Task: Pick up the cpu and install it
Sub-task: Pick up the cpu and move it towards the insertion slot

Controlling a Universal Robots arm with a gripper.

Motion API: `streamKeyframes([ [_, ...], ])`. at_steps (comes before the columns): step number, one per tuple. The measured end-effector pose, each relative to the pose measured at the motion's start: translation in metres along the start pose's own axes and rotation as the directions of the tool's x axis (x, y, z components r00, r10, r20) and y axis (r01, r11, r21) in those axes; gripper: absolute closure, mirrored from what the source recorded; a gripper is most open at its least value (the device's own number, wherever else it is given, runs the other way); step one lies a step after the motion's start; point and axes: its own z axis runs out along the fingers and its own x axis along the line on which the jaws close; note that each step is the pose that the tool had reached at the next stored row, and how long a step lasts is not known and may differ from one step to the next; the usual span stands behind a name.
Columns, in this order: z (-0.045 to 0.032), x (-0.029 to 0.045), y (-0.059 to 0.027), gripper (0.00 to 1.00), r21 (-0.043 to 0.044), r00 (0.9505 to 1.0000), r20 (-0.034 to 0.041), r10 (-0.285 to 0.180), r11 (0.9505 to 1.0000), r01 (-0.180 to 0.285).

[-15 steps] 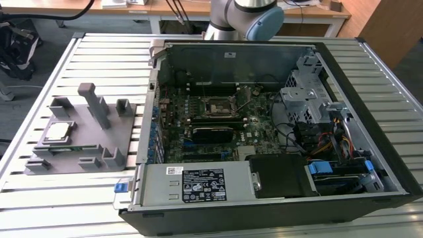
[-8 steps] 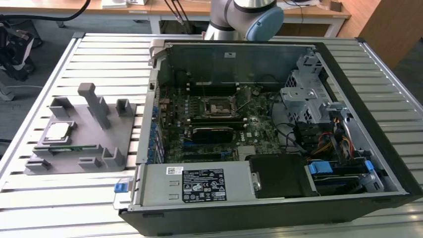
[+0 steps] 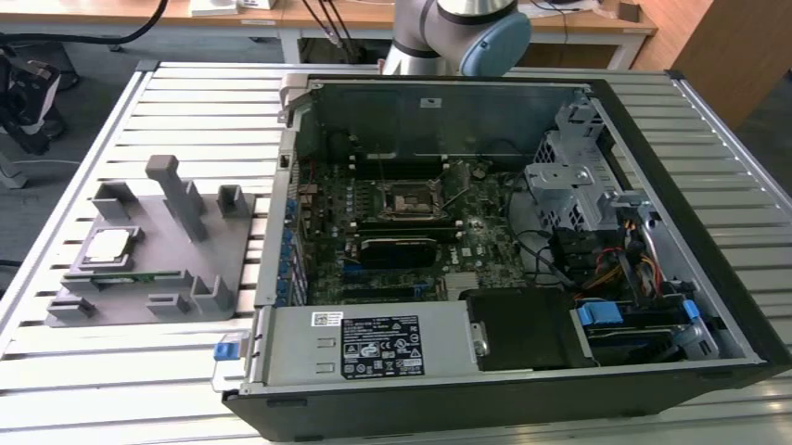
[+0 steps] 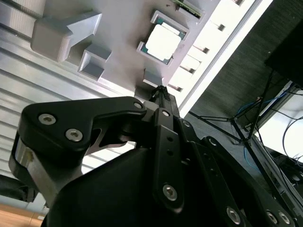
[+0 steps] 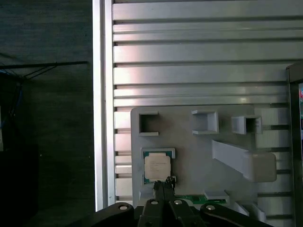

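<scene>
Exterior view: the case (image 3: pixel 433 111) stands beside the holder (image 3: pixel 148 264), and its socket (image 3: pixel 406 199) seems empty. The cpu (image 3: pixel 107 246) lies in the holder, not picked yet. The gripper (image 5: pixel 163 185), fingers together and holding nothing, hangs over the holder's edge.

A slatted aluminium table (image 3: pixel 185 102) fills most of the exterior view. Light wooden desks (image 3: pixel 359 17) line the top edge, with black cables (image 3: pixel 146 23) hanging. A brown wooden cabinet (image 3: pixel 730 46) occupies the upper right, and grey floor (image 3: pixel 50 199) the left.

The silver-topped cpu (image 3: pixel 107 245) lies flat on the grey fixture (image 3: pixel 151 250).
</scene>
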Motion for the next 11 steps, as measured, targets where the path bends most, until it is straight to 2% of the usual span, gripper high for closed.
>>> streamKeyframes([
  [3,0.0040,-0.0001,-0.0004,0.89,0.0015,1.0000,-0.0042,0.000,1.0000,0.000],
  [6,0.0085,-0.0002,-0.0008,0.89,0.0049,1.0000,-0.0053,0.000,1.0000,0.000],
  [11,0.0173,0.0005,-0.0031,0.89,0.0051,1.0000,-0.0082,-0.001,1.0000,0.001],
])
